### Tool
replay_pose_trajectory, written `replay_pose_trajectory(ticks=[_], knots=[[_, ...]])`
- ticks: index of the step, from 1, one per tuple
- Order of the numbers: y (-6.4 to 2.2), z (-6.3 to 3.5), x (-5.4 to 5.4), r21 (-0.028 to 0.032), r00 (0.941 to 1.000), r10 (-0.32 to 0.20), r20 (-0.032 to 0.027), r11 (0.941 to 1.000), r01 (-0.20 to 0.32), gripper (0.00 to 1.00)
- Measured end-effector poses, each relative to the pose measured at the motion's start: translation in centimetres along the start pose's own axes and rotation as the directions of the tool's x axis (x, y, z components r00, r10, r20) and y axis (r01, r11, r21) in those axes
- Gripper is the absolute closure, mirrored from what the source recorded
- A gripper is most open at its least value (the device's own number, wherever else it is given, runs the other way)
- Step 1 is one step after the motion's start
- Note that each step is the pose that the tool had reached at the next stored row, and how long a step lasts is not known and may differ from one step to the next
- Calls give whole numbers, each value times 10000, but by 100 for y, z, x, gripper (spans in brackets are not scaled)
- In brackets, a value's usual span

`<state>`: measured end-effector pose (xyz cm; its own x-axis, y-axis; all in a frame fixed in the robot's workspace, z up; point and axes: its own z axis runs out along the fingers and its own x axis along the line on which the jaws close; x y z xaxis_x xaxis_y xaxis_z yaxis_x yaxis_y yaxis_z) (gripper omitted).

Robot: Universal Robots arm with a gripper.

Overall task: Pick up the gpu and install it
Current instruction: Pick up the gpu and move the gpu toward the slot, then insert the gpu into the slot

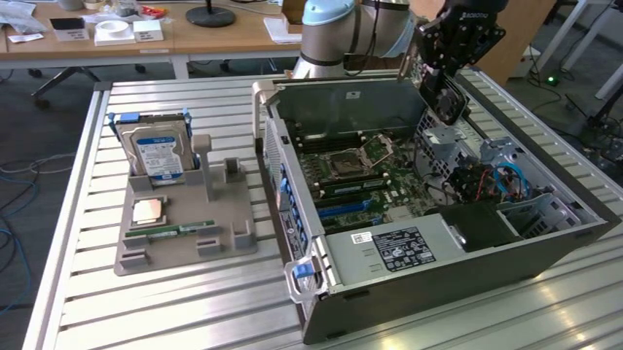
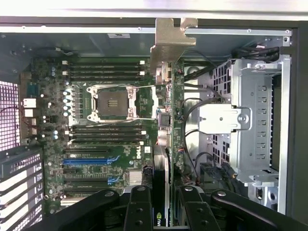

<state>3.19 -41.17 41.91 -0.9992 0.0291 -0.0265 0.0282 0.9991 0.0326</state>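
The hand [image 1: 446, 67] is clamped on the gpu [image 1: 446, 95] (edge-on in the wrist view, its silver bracket farthest from the camera). It holds the card in the air over the open computer case [image 1: 438, 277], near the desk's [image 1: 195, 306] far edge. Below lies the motherboard [image 2: 110, 125] with its bare CPU socket [image 2: 114, 102]. Toward the desk's edge at the exterior view's left, a grey holder [image 1: 185, 244] carries a blue-labelled hard drive [image 1: 156, 149].
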Motion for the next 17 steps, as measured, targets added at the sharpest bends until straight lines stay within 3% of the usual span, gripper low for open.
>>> replay_pose_trajectory(ticks=[7,17], knots=[[4,6,-142,2,10000,-1,-1,10000,1,74],[4,7,-153,2,10000,-1,-1,10000,1,74]])
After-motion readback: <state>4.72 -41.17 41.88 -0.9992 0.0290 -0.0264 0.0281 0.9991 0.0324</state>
